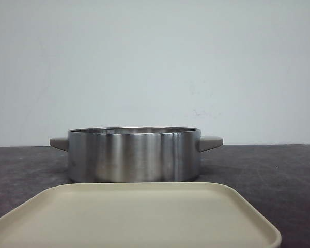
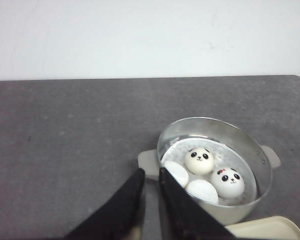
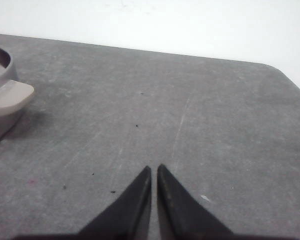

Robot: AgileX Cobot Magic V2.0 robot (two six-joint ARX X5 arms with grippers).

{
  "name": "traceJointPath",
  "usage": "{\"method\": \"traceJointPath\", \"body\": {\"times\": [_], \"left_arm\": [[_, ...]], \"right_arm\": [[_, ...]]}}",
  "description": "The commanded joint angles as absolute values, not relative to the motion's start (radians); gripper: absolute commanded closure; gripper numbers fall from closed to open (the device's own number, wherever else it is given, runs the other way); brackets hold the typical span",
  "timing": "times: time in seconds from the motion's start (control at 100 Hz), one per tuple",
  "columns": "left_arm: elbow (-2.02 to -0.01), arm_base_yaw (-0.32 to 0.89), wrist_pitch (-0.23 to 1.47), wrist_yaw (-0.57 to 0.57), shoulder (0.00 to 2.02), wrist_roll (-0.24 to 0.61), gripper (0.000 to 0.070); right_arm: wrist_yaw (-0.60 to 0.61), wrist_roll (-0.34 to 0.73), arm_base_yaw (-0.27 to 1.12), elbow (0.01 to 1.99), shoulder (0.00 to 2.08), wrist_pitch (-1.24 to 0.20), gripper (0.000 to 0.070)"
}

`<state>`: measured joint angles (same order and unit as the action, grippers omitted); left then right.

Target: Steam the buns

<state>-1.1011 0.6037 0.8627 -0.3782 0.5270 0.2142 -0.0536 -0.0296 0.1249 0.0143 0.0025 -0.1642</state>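
- I see all four buns (image 2: 210, 175) already inside the steel pot (image 1: 134, 155). In the left wrist view two show panda faces, one at the middle of the pot and one toward its 4 o'clock side. Two more lie face-down or turned away at its 7 to 8 o'clock side.
- My left gripper (image 2: 151, 174) hangs high above the table (image 2: 70, 150), back from the pot's near handle (image 2: 147, 162), its tips almost together and holding nothing. If I bring it in carelessly, I judge it could clip that handle or the rim and shove the pot.
- My right gripper (image 3: 154, 169) hovers over bare table at the pot's 3 o'clock, well apart from the other handle (image 3: 12, 95). Its tips are nearly touching and it carries nothing.
- The cream tray (image 1: 144, 217) sits just in front of the pot at 6 o'clock and is empty. From the front view I cannot see into the pot at all, so I risk misjudging the buns if I rely on it.
- The buns sit bunched together, touching. Reaching in again could squash the soft ones or roll a face under.
- I see no lid in any view; if covering is still needed, I cannot tell where it is.
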Motion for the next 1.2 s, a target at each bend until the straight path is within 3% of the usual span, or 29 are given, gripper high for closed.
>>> {"method": "traceJointPath", "body": {"times": [0.0,0.13,0.27,0.5,0.62,0.91,1.19], "left_arm": [[-1.079,0.580,0.809,-0.385,0.516,0.183,0.0700],[-0.894,0.488,0.545,-0.382,0.447,0.138,0.0700],[-0.653,0.427,0.312,-0.380,0.345,0.168,0.0700],[-0.408,0.366,0.311,-0.362,0.176,0.308,0.0700],[-0.273,0.295,0.264,-0.325,0.088,0.304,0.0700],[-0.061,0.126,0.179,-0.054,0.003,0.270,0.0700],[-0.024,0.116,0.185,-0.032,0.003,0.162,0.0700]], "right_arm": [[-0.052,-0.034,0.126,0.012,0.004,-0.158,0.0686],[-0.052,-0.034,0.126,0.012,0.004,-0.158,0.0686],[-0.052,-0.034,0.126,0.012,0.004,-0.158,0.0686],[-0.052,-0.034,0.126,0.012,0.004,-0.158,0.0686],[-0.052,-0.034,0.126,0.012,0.004,-0.158,0.0686],[-0.052,-0.034,0.126,0.012,0.004,-0.158,0.0686],[-0.052,-0.034,0.126,0.012,0.004,-0.158,0.0686]]}}
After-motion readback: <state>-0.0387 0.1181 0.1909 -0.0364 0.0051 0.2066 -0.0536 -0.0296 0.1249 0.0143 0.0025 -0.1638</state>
